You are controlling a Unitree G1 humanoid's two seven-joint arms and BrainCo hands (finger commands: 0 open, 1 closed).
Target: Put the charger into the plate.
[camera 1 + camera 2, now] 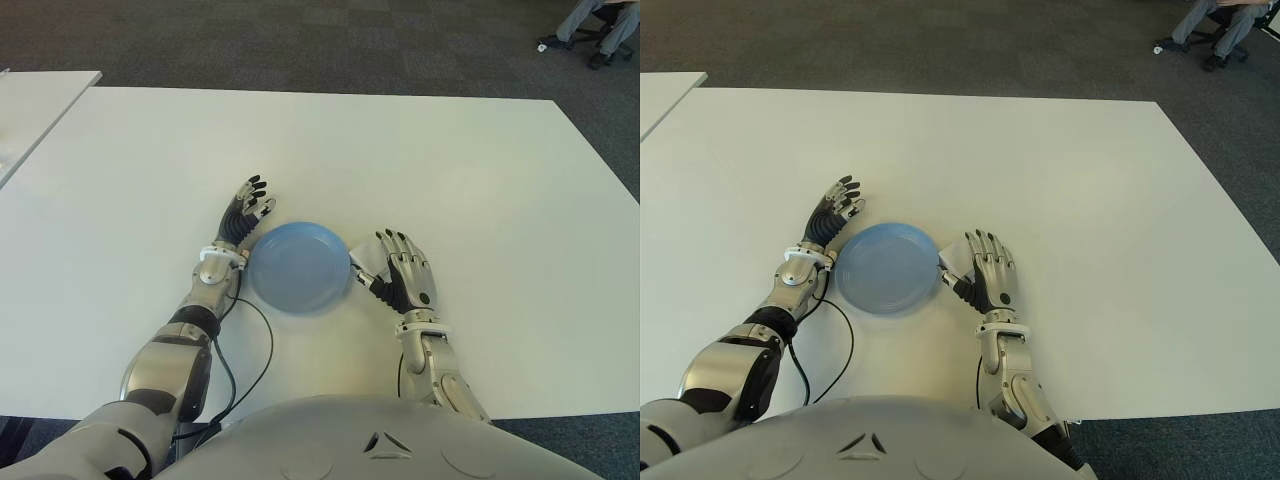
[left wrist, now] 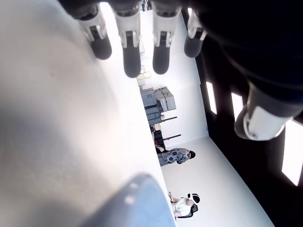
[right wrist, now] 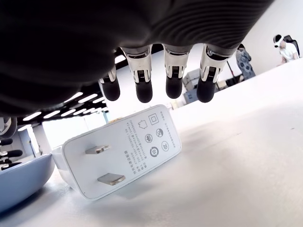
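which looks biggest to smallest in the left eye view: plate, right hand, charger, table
1. table
2. plate
3. right hand, open, beside the plate's right edge
4. charger, partly hidden by that hand, so its rank rests on the visible part only

Torso shell: smooth silver-grey, small triangular mark at centre. Arms: silver segments with black joints. Left hand and right hand: silver-and-black fingers ending in black rubber tips; white band at each wrist. Black cable loops from the left wrist along the forearm.
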